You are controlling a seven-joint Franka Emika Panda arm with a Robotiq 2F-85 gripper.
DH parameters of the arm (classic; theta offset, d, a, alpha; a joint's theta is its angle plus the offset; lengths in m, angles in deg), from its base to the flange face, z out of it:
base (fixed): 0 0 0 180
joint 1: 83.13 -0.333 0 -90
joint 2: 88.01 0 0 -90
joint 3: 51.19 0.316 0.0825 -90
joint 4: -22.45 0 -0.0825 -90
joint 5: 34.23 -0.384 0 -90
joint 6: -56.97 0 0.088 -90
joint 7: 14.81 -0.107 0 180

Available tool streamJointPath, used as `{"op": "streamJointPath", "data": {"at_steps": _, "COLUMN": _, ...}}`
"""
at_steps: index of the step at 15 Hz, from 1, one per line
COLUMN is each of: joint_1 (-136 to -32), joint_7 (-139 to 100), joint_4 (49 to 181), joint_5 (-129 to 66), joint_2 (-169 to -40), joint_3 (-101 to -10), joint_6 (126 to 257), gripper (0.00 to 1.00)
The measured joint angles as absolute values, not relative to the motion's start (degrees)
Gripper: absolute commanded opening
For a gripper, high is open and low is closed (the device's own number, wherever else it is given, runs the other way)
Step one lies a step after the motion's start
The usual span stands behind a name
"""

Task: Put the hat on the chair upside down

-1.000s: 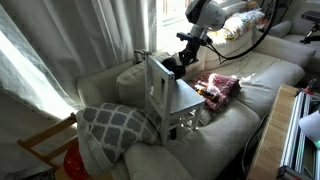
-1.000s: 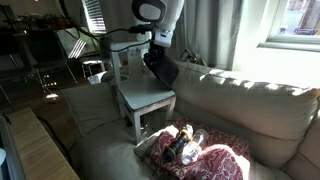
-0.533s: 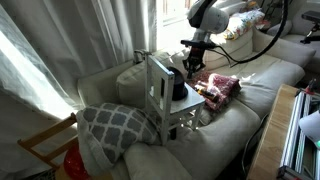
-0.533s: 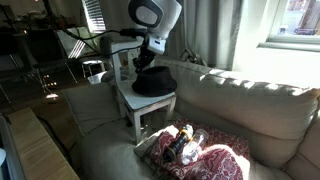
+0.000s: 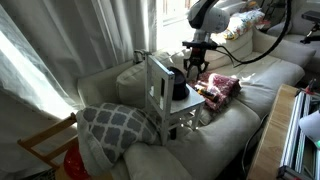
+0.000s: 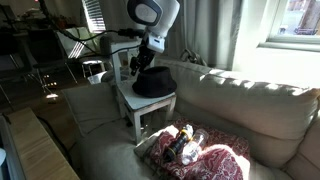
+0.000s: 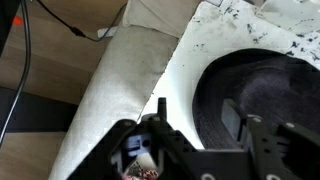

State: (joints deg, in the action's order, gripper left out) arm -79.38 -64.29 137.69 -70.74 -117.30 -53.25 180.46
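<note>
Red-patt. cloth bundle (image 6: 195, 150) lay nearest, on sofa (image 6: 250, 105). Behind it, white chair (image 6: 152, 103) stood on sofa cushion. Black hat (image 6: 153, 84) sat on chair seat; wrist view showed its crown facing up. Gripper (image 6: 141, 64) hung just over hat's rim w/ fingers spread apart, gripping nothing.

This looks like a home living room: a wide beige sofa (image 6: 245, 105) carries a lattice-patterned cushion (image 5: 115, 125), with long pale curtains (image 5: 45, 55) and a bright window (image 6: 290, 25) alongside. The dim clutter (image 6: 40, 50) behind may be a desk; it is too dark to tell.
</note>
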Motion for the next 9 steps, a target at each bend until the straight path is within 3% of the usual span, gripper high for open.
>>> {"op": "streamJointPath", "data": {"at_steps": 1, "joint_1": -79.4, "joint_7": -64.3, "joint_4": 137.7, "joint_5": -70.5, "joint_2": -116.7, "joint_3": -53.8, "joint_6": 180.5, "gripper": 0.99}}
{"op": "streamJointPath", "data": {"at_steps": 2, "joint_1": -79.4, "joint_7": -64.5, "joint_4": 137.6, "joint_5": -70.3, "joint_2": -115.9, "joint_3": -54.5, "joint_6": 180.6, "gripper": 1.0}}
{"op": "streamJointPath", "data": {"at_steps": 9, "joint_1": -78.4, "joint_7": -71.9, "joint_4": 137.5, "joint_5": -70.7, "joint_2": -113.2, "joint_3": -58.8, "joint_6": 181.8, "gripper": 1.0}}
